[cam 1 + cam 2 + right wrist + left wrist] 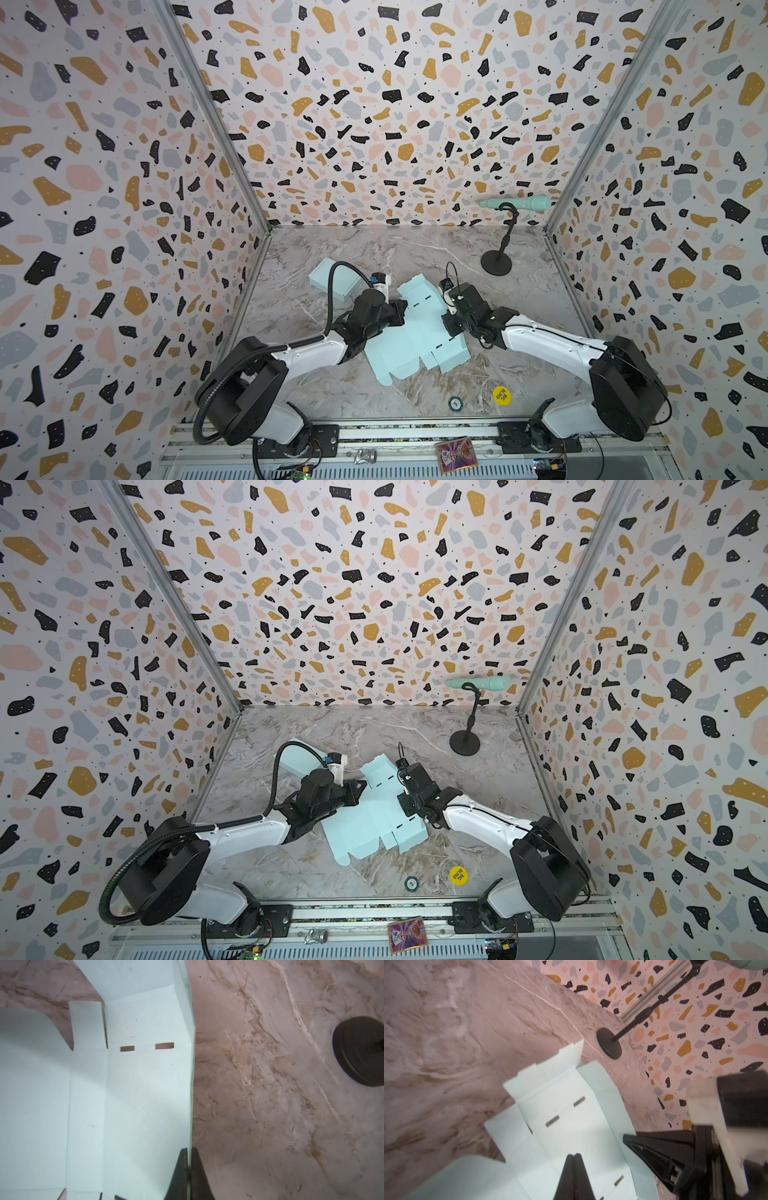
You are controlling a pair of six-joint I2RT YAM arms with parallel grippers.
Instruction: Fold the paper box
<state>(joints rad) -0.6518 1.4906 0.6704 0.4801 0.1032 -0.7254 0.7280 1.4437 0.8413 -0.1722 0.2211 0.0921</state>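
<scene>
Mostly flat paper box lying mid table, btwn both arms. R gripper clamping on its upturned side edge. L gripper closing tight over the sheet; whether gripping it, can't tell. Looking early: walls, tabs, lid all remaining.

A lab robot cell: a marble-look tabletop boxed by 3 terrazzo-print panels behind and beside it, 2 arms bolted to an aluminium rail along its near edge, bare circuit boards nearer still
</scene>
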